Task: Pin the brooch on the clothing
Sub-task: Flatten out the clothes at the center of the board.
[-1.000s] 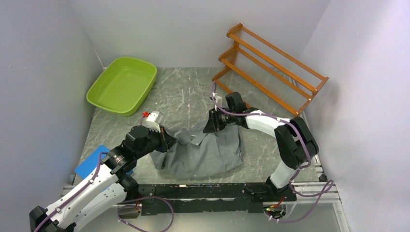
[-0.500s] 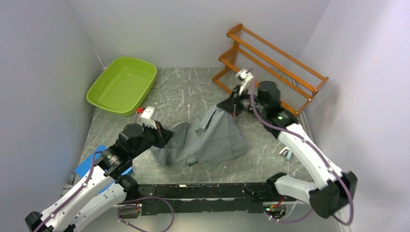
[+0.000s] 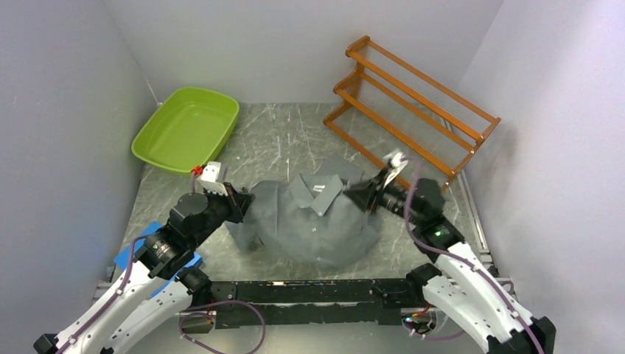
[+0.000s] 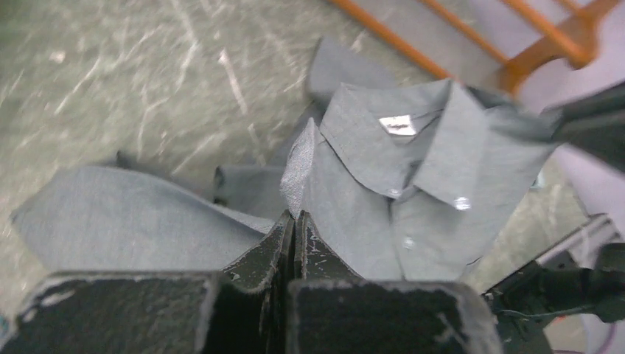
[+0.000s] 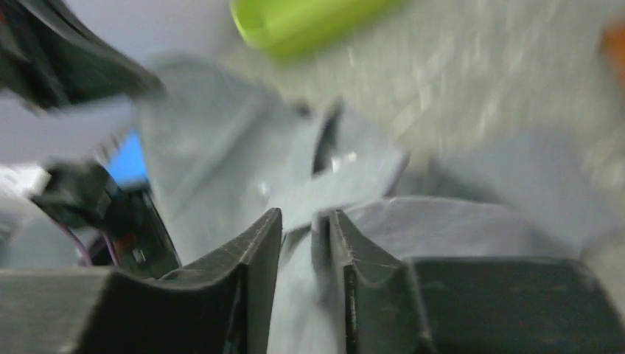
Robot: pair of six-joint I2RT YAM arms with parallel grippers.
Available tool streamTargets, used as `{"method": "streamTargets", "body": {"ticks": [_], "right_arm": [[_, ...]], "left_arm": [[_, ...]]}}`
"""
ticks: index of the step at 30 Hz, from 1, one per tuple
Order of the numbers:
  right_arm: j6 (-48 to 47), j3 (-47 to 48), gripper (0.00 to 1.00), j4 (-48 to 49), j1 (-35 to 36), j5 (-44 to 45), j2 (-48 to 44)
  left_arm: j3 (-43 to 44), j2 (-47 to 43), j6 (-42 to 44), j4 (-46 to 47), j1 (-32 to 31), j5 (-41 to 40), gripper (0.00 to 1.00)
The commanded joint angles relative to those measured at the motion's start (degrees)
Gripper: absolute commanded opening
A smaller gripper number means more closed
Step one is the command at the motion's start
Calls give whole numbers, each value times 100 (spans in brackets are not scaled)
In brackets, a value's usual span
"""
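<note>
The dark-grey shirt (image 3: 309,221) hangs spread between my grippers over the table, collar up, with a white label showing inside the collar (image 4: 396,125). My left gripper (image 3: 239,203) is shut on a fold at the shirt's left side, and in the left wrist view (image 4: 295,215) the jaws pinch the fabric tight. My right gripper (image 3: 362,193) holds the shirt's right side. Its view is blurred, and the jaws (image 5: 304,217) stand narrowly apart with grey cloth (image 5: 221,147) between them. Small pale buttons (image 4: 462,203) run down the front. No brooch shows in any view.
A lime-green tub (image 3: 188,129) stands at the back left. An orange wooden rack (image 3: 413,96) stands at the back right against the wall. A blue flat object (image 3: 147,247) lies under the left arm near the front left edge.
My right arm has risen and moved slightly right, pulling the shirt with it. The shirt has spread wider, collar now facing up. My left gripper has shifted slightly left.
</note>
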Motion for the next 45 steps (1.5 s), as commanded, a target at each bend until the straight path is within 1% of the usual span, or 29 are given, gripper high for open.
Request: {"method": "streamTargets", "body": {"ticks": [1,3,5,6,8,9,11,13,16,19,21,23,26,29,30,31,34,37,38,42,45], "right_arm": [[480,-1097,47,-626,-3,133,-445],[394,-1159,59,-969,-7,521,-700],[248,-1038,70,-1059,-10,840,-786],[132,-938,73,-997,-5,892,-736],[-102,-661,78,-750,-18,905,-401],[-182,-502,80,-638,-16,883,-159],[-342,-147,82,-534,-24,788,493],[-398,279,86,-576,-59,691,1374],[-462,945,87,-964,-189,507,2530],[-403,1428,87,-1342,-413,357,3479],[-389,1652,81,-1538,-485,323,3968],[-483,1824,77,-1749,-489,281,4324],[-571,1919,74,-2008,-484,259,4638],[-646,1846,69,-2184,-476,278,4812],[-677,1803,65,-2201,-477,233,4864],[-707,1770,57,-2212,-475,174,4915],[-755,1698,28,-2202,-477,54,4907],[-748,1526,2,-2119,-476,244,4160],[-737,1452,0,-2094,-477,321,3797],[-531,1055,0,-2003,-477,629,2286],[-124,494,0,-1964,-477,674,1118]], "left_arm": [[-452,-266,-605,-559,-15,-804,3],[-667,-375,-753,-627,-14,-775,3],[-855,-470,-848,-616,-15,-689,3],[-925,-505,-887,-614,-15,-660,3],[-993,-549,-911,-637,-12,-625,3],[-986,-552,-923,-685,-13,-646,3],[-935,-540,-938,-802,-14,-709,3],[-882,-529,-970,-908,-15,-744,3],[-820,-508,-1012,-1001,-12,-735,3],[-772,-518,-1022,-1080,-15,-715,3],[-776,-527,-1035,-1126,-9,-723,3],[-793,-542,-1053,-1162,-12,-743,3],[-814,-584,-1076,-1172,-15,-726,2],[-791,-605,-1057,-1192,-15,-741,3],[-781,-604,-1038,-1205,-10,-767,3],[-765,-604,-1008,-1229,-10,-801,3],[-682,-624,-1006,-1375,-15,-969,3],[-610,-670,-998,-1484,-15,-1080,3],[-592,-700,-993,-1506,-15,-1090,3],[-582,-835,-1059,-1600,-14,-1162,3],[-582,-927,-1180,-1726,-14,-1324,3]]}}
